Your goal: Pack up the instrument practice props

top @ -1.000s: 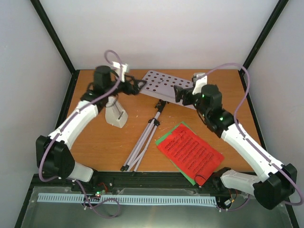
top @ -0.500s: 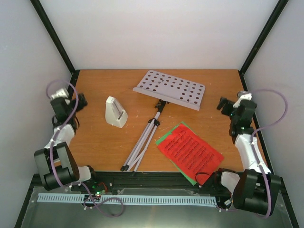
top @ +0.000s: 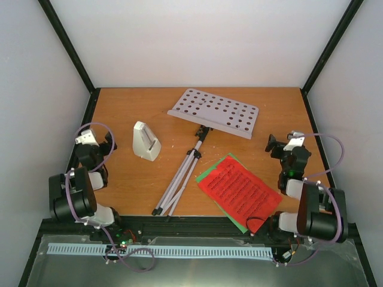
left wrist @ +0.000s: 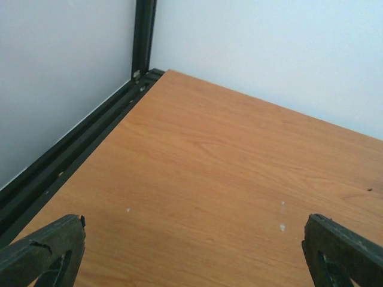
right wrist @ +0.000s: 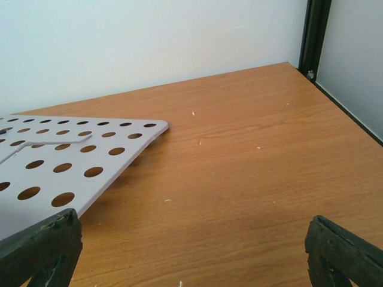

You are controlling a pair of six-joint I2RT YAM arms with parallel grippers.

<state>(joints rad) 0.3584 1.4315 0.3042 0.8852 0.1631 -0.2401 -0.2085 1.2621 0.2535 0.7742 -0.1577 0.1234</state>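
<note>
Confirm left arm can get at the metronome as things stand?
Probably yes. The left pincer is open, and only bare table lies between it and the metronome, which stands on that arm's side.

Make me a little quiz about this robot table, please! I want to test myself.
1. True or false: the red page lies on top of the green page.
2. Which thing lies on the left arm's side of the tripod? A: the metronome. B: the red page. C: the green page.
3. Fill the gap: the left gripper and the right gripper are both ____ and hold nothing.

Key: 1 true. 2 A. 3 open.
</note>
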